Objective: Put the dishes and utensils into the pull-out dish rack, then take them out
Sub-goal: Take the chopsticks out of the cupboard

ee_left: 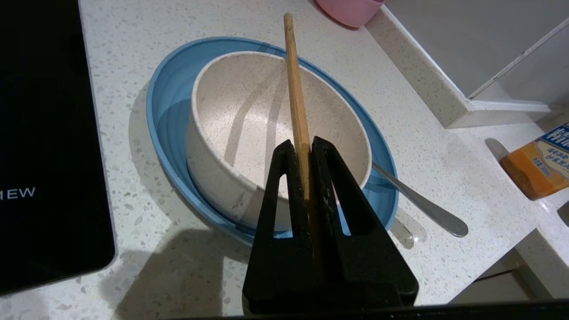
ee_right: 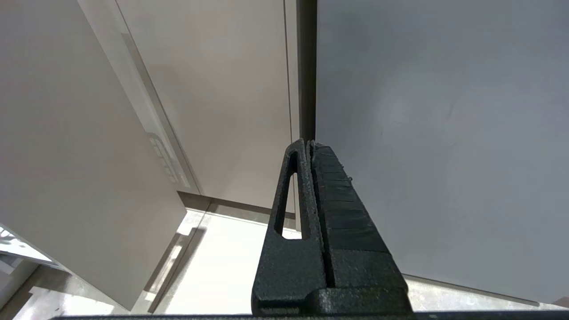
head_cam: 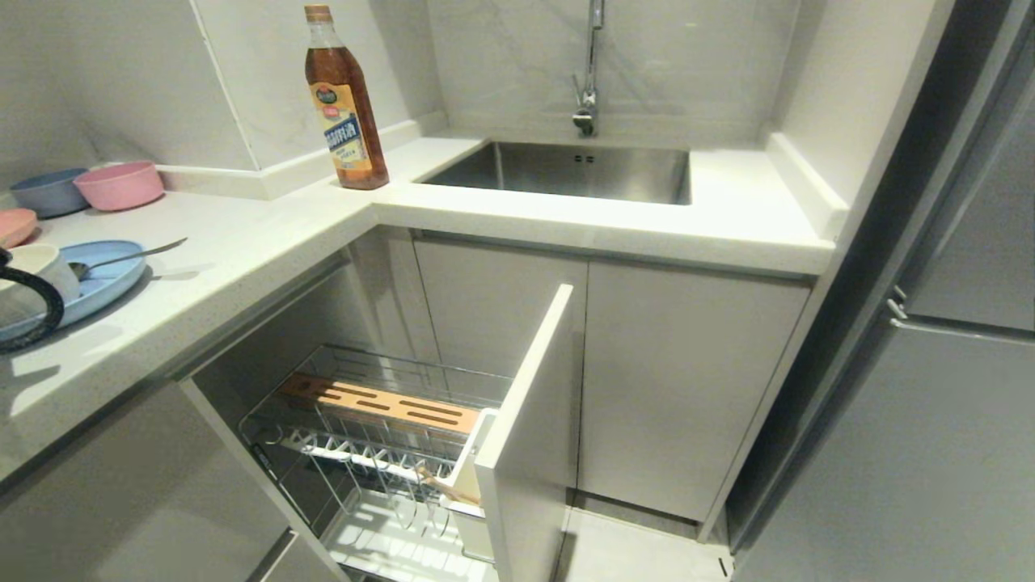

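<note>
My left gripper (ee_left: 302, 144) is shut on a light wooden chopstick (ee_left: 295, 89), which sticks out past the fingertips over the white bowl (ee_left: 231, 111). That bowl sits in the light-blue plate (ee_left: 169, 115) on the counter. The silver spoon (ee_left: 426, 209) rests on the plate's edge, handle out over the counter. In the head view the plate (head_cam: 105, 279), bowl (head_cam: 44, 263) and spoon (head_cam: 133, 256) lie at far left. The pull-out dish rack (head_cam: 279, 428) stands open low down, with another chopstick (head_cam: 447, 487) lying near its white front panel (head_cam: 525, 420). My right gripper (ee_right: 309, 143) is shut, empty, beside cabinet fronts.
A black cooktop (ee_left: 44, 133) borders the plate. A pink bowl (head_cam: 121, 184), a grey-blue bowl (head_cam: 48, 190) and a pink plate (head_cam: 16, 226) sit at the counter's back left. An oil bottle (head_cam: 344, 105) stands by the sink (head_cam: 566, 170). A grey fridge (head_cam: 930, 404) fills the right.
</note>
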